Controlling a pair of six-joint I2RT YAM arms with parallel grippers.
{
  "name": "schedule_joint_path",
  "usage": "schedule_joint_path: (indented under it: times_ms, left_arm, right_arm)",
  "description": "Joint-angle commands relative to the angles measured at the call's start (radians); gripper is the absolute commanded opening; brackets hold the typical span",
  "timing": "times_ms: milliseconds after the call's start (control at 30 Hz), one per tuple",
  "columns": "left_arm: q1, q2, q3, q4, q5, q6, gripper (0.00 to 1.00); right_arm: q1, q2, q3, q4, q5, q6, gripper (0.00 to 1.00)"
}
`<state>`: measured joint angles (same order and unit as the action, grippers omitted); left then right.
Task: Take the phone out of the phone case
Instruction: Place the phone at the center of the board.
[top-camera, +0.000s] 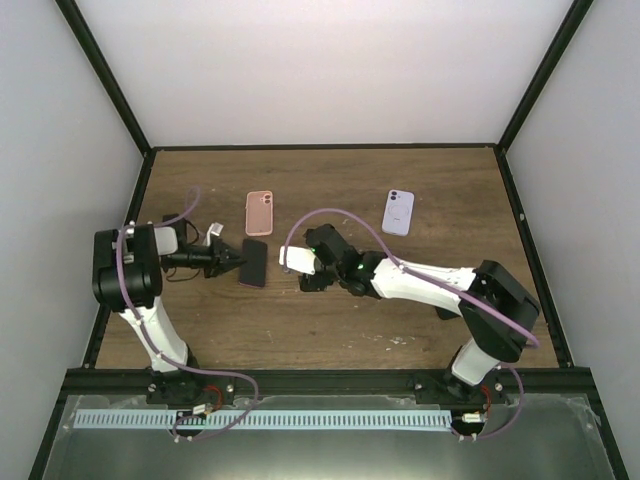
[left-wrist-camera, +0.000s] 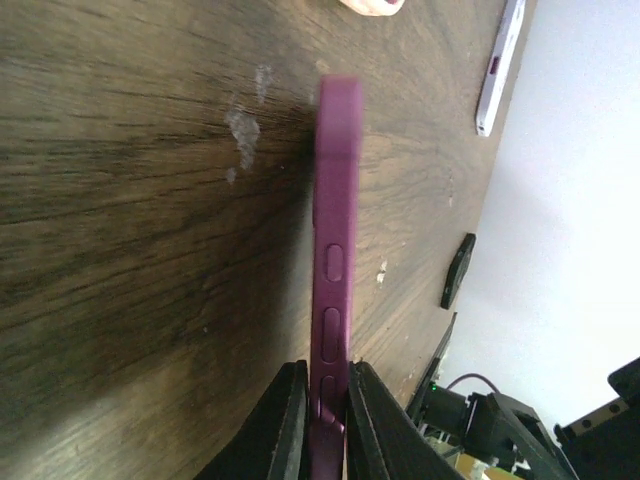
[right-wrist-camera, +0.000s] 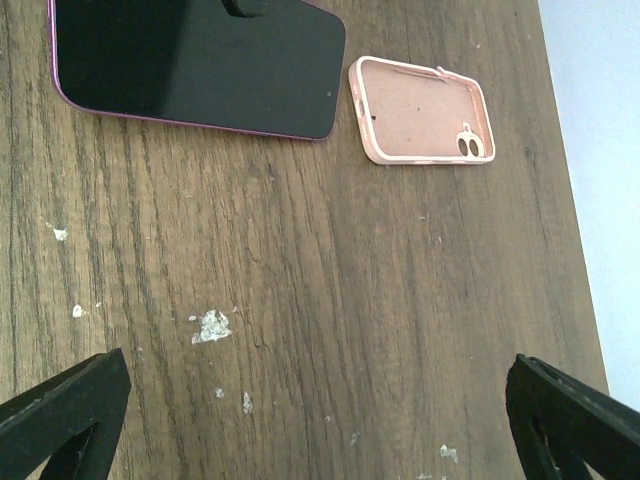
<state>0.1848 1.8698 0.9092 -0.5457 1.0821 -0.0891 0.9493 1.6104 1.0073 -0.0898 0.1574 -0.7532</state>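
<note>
A phone with a dark screen in a magenta case (top-camera: 254, 262) is held up off the table, left of its middle. My left gripper (top-camera: 230, 258) is shut on its left long edge. In the left wrist view the case (left-wrist-camera: 336, 230) shows edge-on with its side buttons, pinched between both fingers of the left gripper (left-wrist-camera: 325, 420). My right gripper (top-camera: 304, 272) hovers just right of the phone, open wide and empty. In the right wrist view the right gripper (right-wrist-camera: 320, 430) is over bare wood, and the phone (right-wrist-camera: 195, 65) is beyond it.
An empty pink case (top-camera: 259, 211) lies just behind the phone, open side up (right-wrist-camera: 422, 110). A lavender phone (top-camera: 398, 211) lies face down at the back right, and shows edge-on in the left wrist view (left-wrist-camera: 500, 65). Black frame posts border the wooden table (top-camera: 330, 320).
</note>
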Motion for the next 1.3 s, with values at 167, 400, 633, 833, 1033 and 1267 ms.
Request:
schedule_joint_path:
  times_ms: [167,400,633,833,1033,1267]
  left_arm:
    - [-0.015,0.041,0.022,0.024,-0.056,-0.007,0.22]
    - [-0.026,0.029,0.022,0.033,-0.099,-0.015,0.39]
    - [-0.059,0.022,0.051,0.028,-0.138,-0.017,0.49]
    - [-0.066,0.003,0.041,0.027,-0.182,-0.038,0.56]
    - [-0.067,-0.090,0.003,0.032,-0.252,-0.063,0.86]
    - [-0.070,-0.222,-0.002,-0.002,-0.323,-0.025,1.00]
  right_arm:
    - [-0.009,-0.035,0.066,-0.033,-0.015,0.029,1.00]
    - [-0.010,-0.032,0.059,-0.034,-0.012,0.032,1.00]
    - [-0.011,-0.032,0.050,-0.031,-0.003,0.032,1.00]
    - [-0.035,-0.039,0.067,-0.048,-0.011,0.061,1.00]
    - [-0.096,-0.034,0.136,-0.115,-0.073,0.171,1.00]
    - [-0.219,-0.029,0.193,-0.177,-0.164,0.337,1.00]
